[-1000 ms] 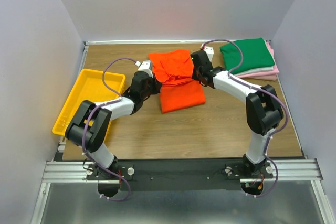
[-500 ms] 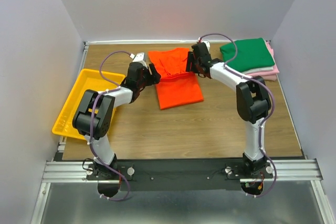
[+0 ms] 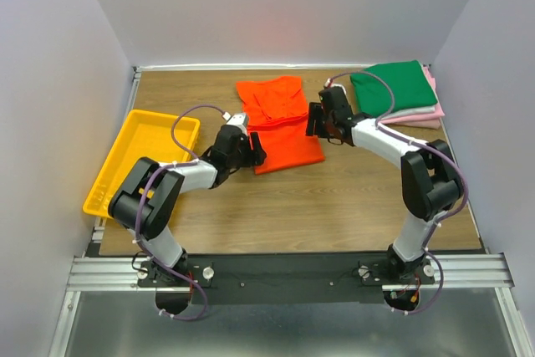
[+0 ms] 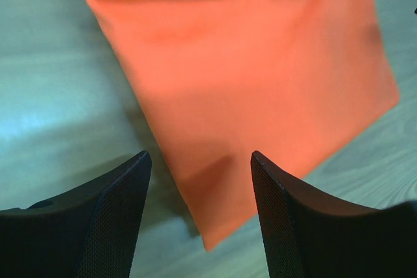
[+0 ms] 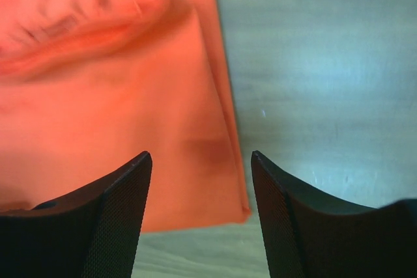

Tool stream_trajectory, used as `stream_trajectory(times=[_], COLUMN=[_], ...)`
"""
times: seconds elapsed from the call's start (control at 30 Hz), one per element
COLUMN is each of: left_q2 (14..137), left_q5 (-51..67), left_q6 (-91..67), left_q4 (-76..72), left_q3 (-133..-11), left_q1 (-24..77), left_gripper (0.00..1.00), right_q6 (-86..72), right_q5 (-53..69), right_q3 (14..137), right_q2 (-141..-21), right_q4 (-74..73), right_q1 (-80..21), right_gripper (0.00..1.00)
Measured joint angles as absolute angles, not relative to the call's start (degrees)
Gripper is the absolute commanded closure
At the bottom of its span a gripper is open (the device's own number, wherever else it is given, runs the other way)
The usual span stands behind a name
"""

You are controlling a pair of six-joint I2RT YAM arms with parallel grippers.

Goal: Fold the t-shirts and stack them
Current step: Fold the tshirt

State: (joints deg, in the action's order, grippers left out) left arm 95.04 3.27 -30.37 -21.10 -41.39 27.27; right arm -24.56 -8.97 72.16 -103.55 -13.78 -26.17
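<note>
just ahead of left end effector (image 4: 199, 156) lies orange t-shirt (image 4: 260, 76).

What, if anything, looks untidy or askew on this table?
The bright orange cloth t-shirt in the middle stands out. Its far half is rumpled and bunched while the near half lies flat, and it sits slightly crooked, unlike the neatly folded dark green cloth t-shirt at the far right.

Orange t-shirt (image 3: 280, 133) on wooden table (image 3: 334, 206)
</note>
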Motion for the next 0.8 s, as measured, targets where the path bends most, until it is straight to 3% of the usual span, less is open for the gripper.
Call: stream_trajectory(times=[0.47, 0.57, 0.73, 0.8], left_q2=[92.4, 92.8, 94.1, 94.7], left_q5=[-5.1, -5.9, -6.9, -7.1], left_q6=[-33.0, -33.6, -34.0, -34.1], left_q4=[-14.9, -14.2, -15.4, -16.0], left_q3=[-40.2, -40.1, -40.1, -40.1], left_q1=[33.7, 34.3, 34.8, 34.9], left_gripper=[0.33, 0.41, 0.65, 0.85], right_q6=[-27.0, -27.2, -27.2, -27.0], right_q5=[-6.3, -5.5, -4.4, -4.2], right_q3=[58.0, 57.2, 56.4, 56.4], right_q2=[-99.0, -98.9, -99.0, -99.2], right_q4=[-13.2, -12.8, -12.1, -11.7], right_q1=[-26.2, -26.2, -26.2, -26.2], right_gripper=[0.49, 0.55, 0.7, 0.8])
